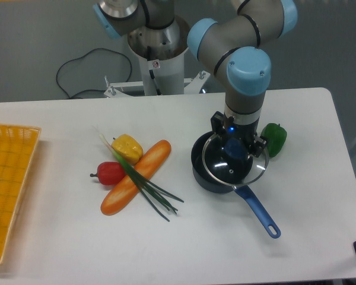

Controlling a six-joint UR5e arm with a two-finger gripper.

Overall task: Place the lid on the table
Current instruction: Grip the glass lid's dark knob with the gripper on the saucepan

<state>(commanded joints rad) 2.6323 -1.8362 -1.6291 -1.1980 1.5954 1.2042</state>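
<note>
The gripper (236, 148) sits over the pan (216, 172), its fingers apparently closed on the dark knob of the lid (234, 163), which looks tilted just above the pan's rim. A good move: lift straight up until clear, carry it sideways to bare table (296, 119), and lower it flat. The pan's contents are hidden; the yellow tray (9, 184) holds something small at its edge.

We note bare table (320, 178) right of the saucepan (225, 175). Green pepper (275, 139) crowds behind; vegetables (133, 175) obstruct left.
</note>
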